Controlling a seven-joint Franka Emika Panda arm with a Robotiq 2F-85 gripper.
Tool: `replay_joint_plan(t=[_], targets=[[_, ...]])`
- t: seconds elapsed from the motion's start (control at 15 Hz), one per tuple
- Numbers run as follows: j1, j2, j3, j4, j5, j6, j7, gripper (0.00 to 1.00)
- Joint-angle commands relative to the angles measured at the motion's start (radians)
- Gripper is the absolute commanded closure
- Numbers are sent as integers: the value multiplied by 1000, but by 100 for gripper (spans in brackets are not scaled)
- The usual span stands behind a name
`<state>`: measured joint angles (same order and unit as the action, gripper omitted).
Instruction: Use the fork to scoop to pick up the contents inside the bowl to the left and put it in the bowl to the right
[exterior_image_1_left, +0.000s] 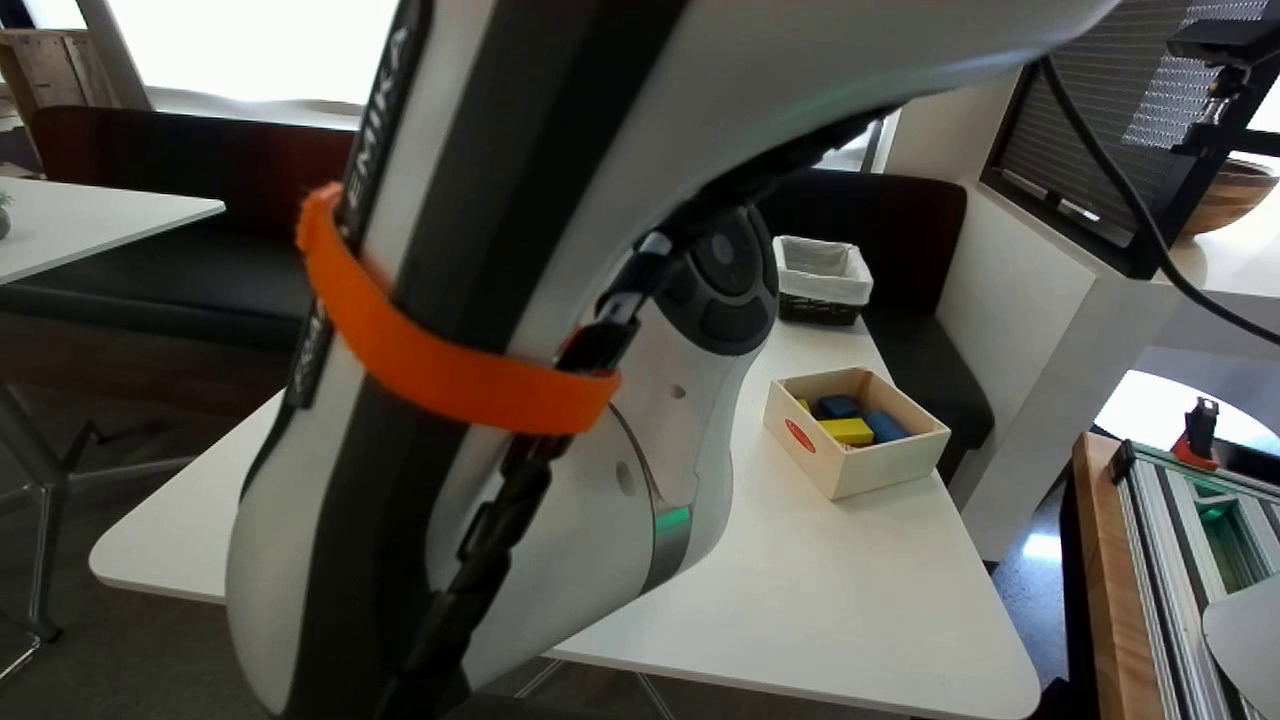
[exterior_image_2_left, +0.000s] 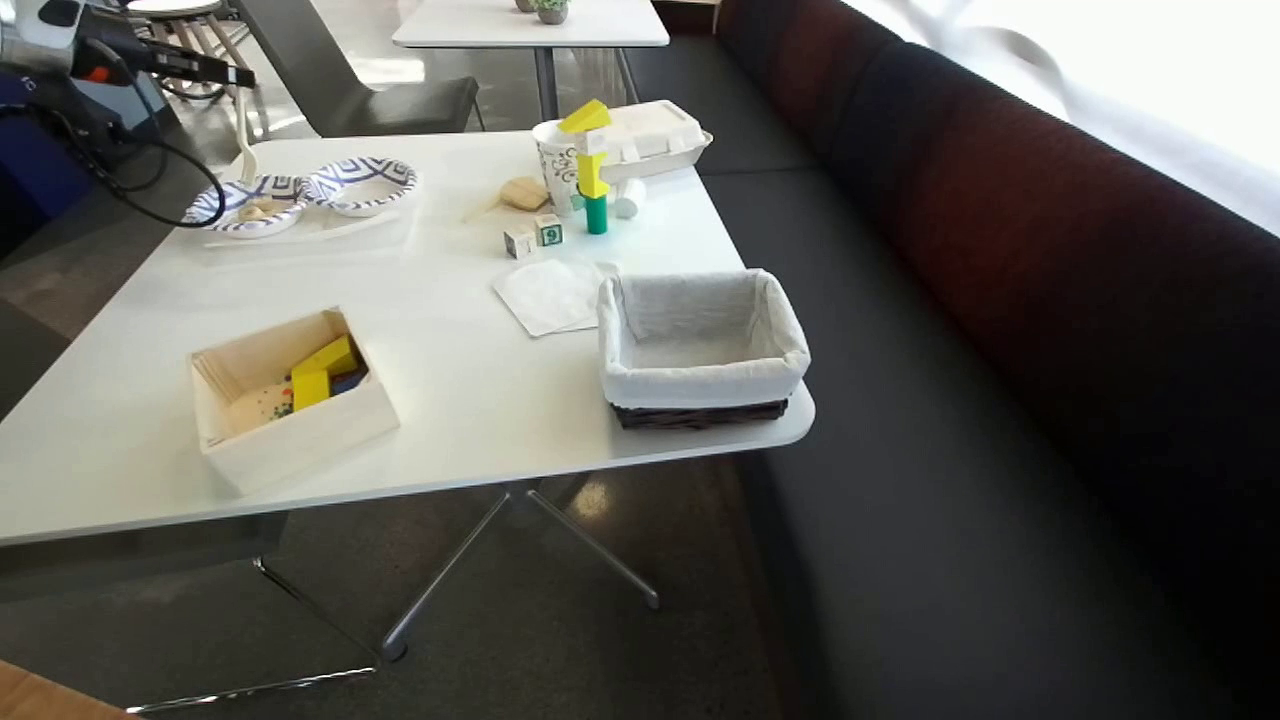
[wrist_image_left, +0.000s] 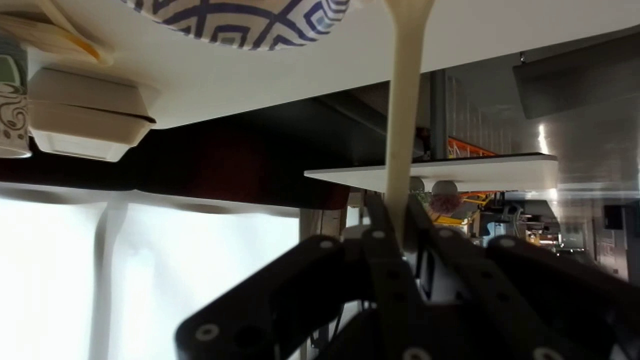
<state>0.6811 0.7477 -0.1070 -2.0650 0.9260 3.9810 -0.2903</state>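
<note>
My gripper (exterior_image_2_left: 240, 76) is shut on the handle of a pale, cream fork (exterior_image_2_left: 242, 125), which hangs downward. In the wrist view, which stands upside down, the gripper (wrist_image_left: 397, 215) holds the fork (wrist_image_left: 406, 90) between its fingertips. The fork's tines are not clear in any view. Its lower end is at the far rim of the left bowl (exterior_image_2_left: 205, 208); I cannot tell if they touch. That blue-and-white patterned bowl holds pale contents (exterior_image_2_left: 262, 208). The similar right bowl (exterior_image_2_left: 402, 178) stands beside it. The wrist view shows one patterned bowl (wrist_image_left: 245, 22), partly cut off.
A wooden box (exterior_image_2_left: 300, 450) with yellow and blue blocks and a cloth-lined basket (exterior_image_2_left: 700, 388) stand on the white table (exterior_image_2_left: 450, 400). Napkins (exterior_image_2_left: 545, 298), letter cubes (exterior_image_2_left: 520, 243), a block tower (exterior_image_2_left: 595, 210), a paper cup (exterior_image_2_left: 556, 165) and a takeaway box (exterior_image_2_left: 655, 140) stand farther along.
</note>
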Motion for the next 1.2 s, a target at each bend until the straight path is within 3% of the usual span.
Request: replay_joint_plan(t=[0.0,0.27,0.8,1.13], targets=[[-56,49,48,38,-45,71,5,97],[-109,65,92,33,-111,99,27,97],[-269,-4,170,-101,-598,82,136,97],[-371,-58,169,-207,-862,79,139,97]])
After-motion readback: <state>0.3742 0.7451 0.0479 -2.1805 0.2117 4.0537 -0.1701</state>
